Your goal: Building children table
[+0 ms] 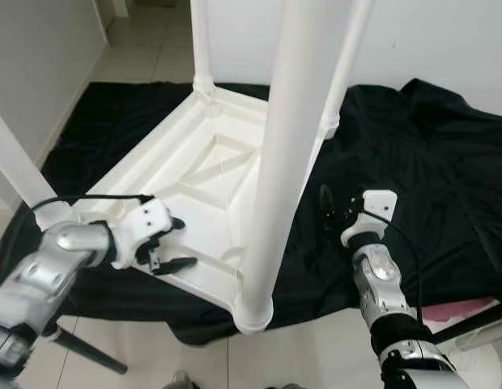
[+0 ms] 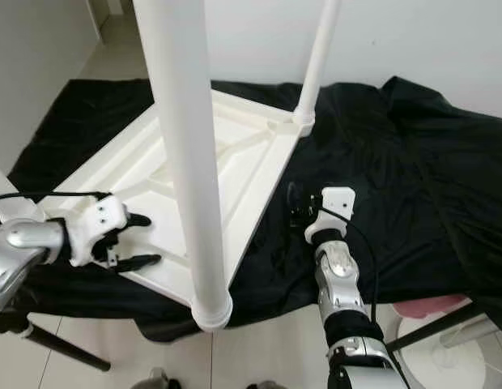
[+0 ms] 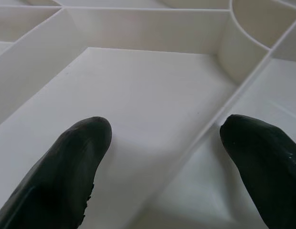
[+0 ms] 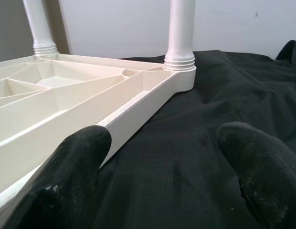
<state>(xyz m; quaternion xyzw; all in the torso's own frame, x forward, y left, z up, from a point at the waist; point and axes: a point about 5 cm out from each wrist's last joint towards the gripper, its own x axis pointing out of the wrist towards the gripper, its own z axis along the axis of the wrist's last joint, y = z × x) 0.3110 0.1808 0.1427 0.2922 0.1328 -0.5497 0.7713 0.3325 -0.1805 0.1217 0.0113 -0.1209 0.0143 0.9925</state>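
Nearest, one white leg (image 1: 279, 162) rises from the upturned table (image 1: 194, 166), which lies on a black cloth (image 1: 429, 162). Left claw (image 1: 172, 243), spread, hovers over its ribbed underside; right claw (image 4: 162, 162), spread, sits on the cloth beside its edge.

Black cloth (image 1: 429, 154) spread over work table, rumpled into folds toward wall side, edge hanging loose near front

Pale tiled floor (image 1: 146, 49) shows beyond cloth at far left, running into doorway; more tile (image 2: 259, 356) at near edge

White wall (image 2: 421, 36) behind cloth; second wall (image 1: 32, 65) on left

Thin black rod (image 1: 85, 352) slants across tile at lower left

Pink object (image 1: 461, 309) at lower right, partly hidden; dark bar (image 2: 441, 324) crossing above it, round white item (image 2: 421, 356) beside; identity unclear
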